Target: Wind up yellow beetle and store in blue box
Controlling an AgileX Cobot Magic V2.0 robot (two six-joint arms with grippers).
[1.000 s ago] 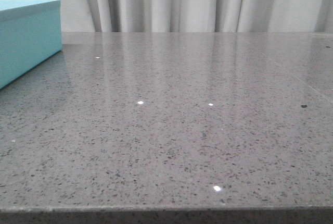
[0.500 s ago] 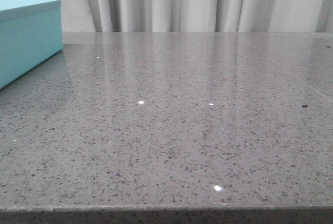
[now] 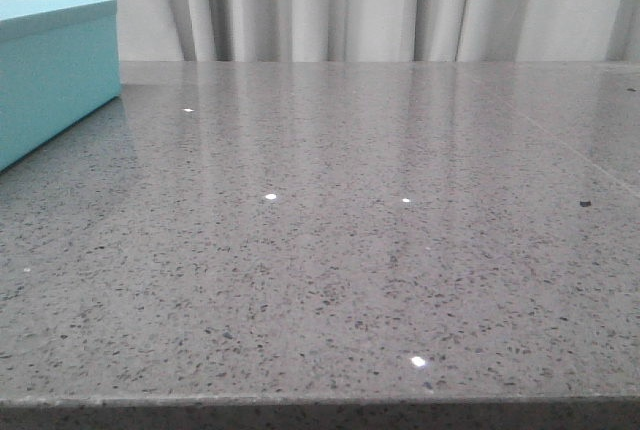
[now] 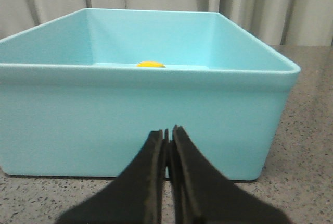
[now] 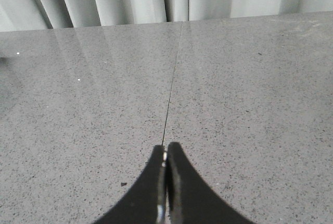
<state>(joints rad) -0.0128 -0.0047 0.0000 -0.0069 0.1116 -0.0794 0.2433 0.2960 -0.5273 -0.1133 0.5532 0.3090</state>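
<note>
The blue box (image 4: 135, 125) fills the left wrist view, open at the top. Over its near rim only the rounded yellow top of the yellow beetle (image 4: 150, 64) shows, inside the box near the far wall. My left gripper (image 4: 167, 133) is shut and empty, low in front of the box's near wall. In the front view one corner of the blue box (image 3: 55, 70) stands at the far left; neither gripper appears there. My right gripper (image 5: 166, 150) is shut with nothing in it, over bare grey table (image 5: 234, 104) beside a thin seam.
The table (image 3: 350, 250) is speckled grey stone with a near edge at the bottom of the front view. Pale curtains (image 3: 350, 0) hang behind it. A small dark speck (image 3: 584, 203) lies at the right.
</note>
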